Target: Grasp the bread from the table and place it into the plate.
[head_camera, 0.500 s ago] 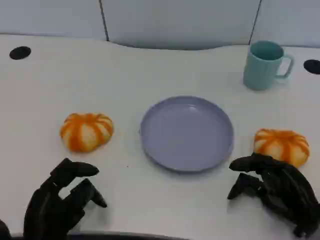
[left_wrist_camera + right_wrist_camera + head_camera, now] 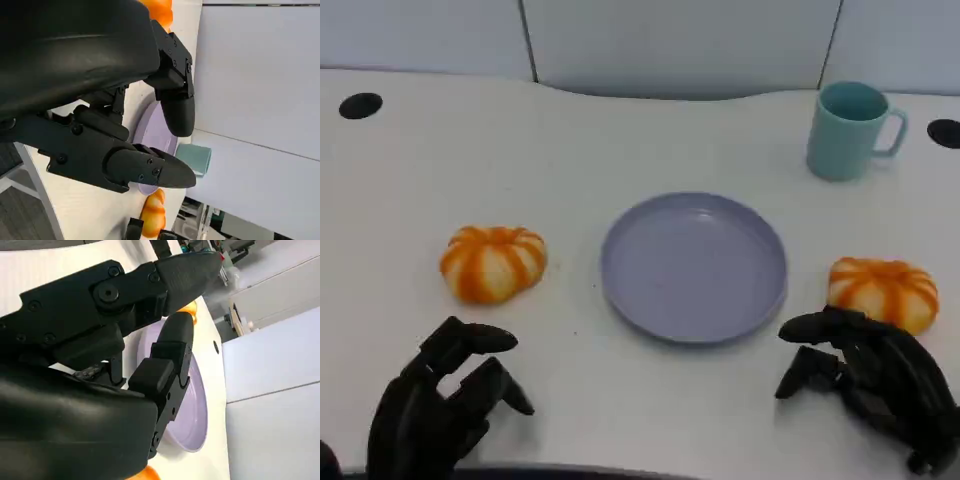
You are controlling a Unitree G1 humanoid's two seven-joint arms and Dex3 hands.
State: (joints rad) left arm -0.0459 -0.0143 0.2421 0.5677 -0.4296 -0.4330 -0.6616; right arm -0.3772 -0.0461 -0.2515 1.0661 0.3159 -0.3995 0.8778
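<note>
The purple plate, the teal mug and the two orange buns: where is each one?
purple plate (image 2: 620,285), head view, on its left rim.
teal mug (image 2: 842,140), head view, on its side wall.
left bun (image 2: 492,262), head view, on its top.
right bun (image 2: 880,285), head view, on its top.

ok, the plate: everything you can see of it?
The plate is round, lavender, smooth and matte like plastic, with a shallow raised rim and a flat well. It sits flat and upright at the table's middle, with nothing in it. A bread lies to one side, another bread to the other, and a teal mug stands beyond it. Nothing but the table touches it.
</note>
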